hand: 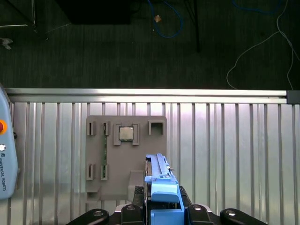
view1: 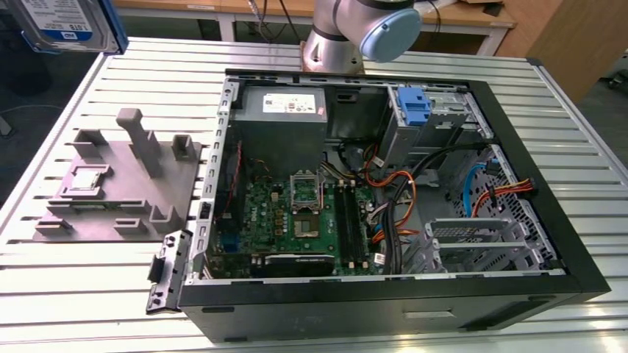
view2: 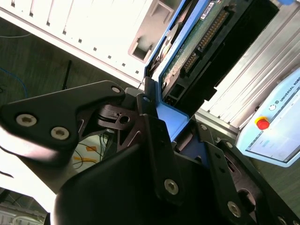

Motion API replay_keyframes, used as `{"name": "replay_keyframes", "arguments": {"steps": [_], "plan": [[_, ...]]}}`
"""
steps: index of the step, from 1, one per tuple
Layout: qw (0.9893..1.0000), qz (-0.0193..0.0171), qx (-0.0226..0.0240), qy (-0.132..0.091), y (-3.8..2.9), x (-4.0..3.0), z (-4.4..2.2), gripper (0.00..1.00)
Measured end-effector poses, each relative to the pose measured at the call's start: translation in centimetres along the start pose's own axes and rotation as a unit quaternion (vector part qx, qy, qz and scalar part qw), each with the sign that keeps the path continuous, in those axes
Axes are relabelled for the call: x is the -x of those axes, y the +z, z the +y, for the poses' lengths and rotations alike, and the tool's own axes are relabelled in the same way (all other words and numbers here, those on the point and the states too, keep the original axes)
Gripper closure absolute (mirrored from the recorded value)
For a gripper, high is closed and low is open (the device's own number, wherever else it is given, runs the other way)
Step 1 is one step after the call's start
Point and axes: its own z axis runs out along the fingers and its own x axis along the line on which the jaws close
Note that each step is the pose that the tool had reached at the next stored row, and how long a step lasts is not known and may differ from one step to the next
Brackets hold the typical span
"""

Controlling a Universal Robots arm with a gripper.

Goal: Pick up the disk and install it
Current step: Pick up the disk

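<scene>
Jaws clamp the disk by its blue carrier, edge-on above the grey stand on the slatted table.

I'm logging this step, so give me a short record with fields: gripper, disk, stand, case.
gripper: holding the disk, by its blue carrier frame
disk: held off the table, not in the case
stand: grey, on the table, at the exterior view's left of the case
case: open, lying on the table

Blue-framed disk aloft, label showing
</scene>
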Motion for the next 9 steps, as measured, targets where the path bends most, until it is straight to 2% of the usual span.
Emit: {"name": "replay_keyframes", "arguments": {"steps": [9], "plan": [[1.0000, 0.0000, -0.0001, 0.000, 0.00, 0.00, -0.17, 0.63]]}}
